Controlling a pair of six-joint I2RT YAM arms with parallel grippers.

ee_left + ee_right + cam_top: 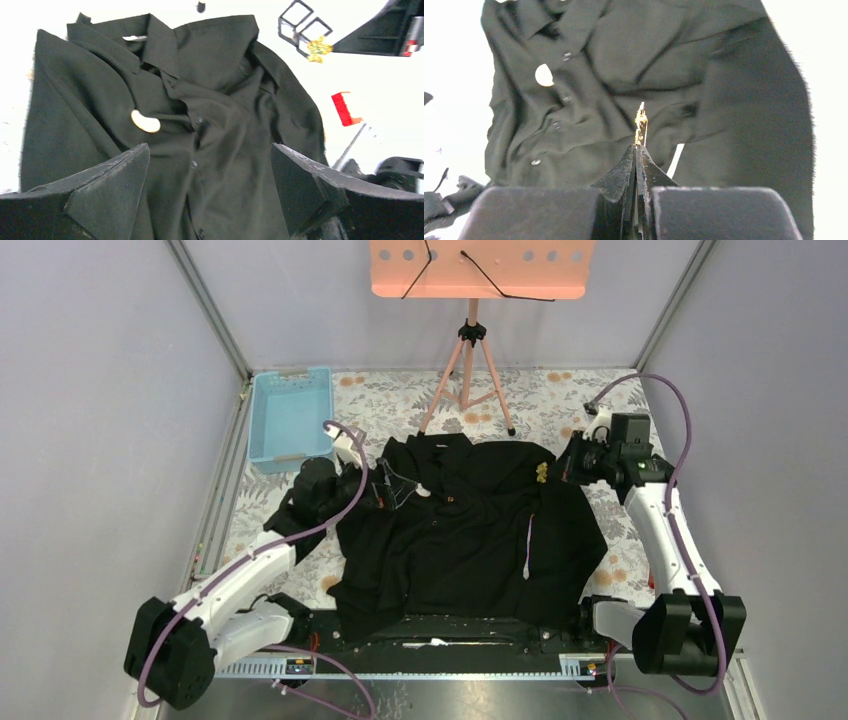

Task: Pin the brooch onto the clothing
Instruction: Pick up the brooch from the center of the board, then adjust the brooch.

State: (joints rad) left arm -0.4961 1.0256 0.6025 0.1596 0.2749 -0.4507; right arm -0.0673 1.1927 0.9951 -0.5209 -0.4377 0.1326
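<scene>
The clothing (470,530), a large black collared button-front shirt, lies spread across the middle of the table. A small gold brooch (640,122) sticks up edge-on from the tips of my right gripper (637,147), which is shut on it. From above, the brooch (541,473) hangs over the shirt's right shoulder, with the right gripper (562,468) just to its right. My left gripper (210,160) is open over the shirt's button placket (196,150), nothing between its fingers; it sits at the shirt's left side (345,485).
A light blue basket (290,418) stands at the back left. A pink music stand on a tripod (470,350) rises behind the shirt. A small pale oval tag (145,121) lies on the shirt near the collar. The floral tablecloth (620,560) shows right of the shirt.
</scene>
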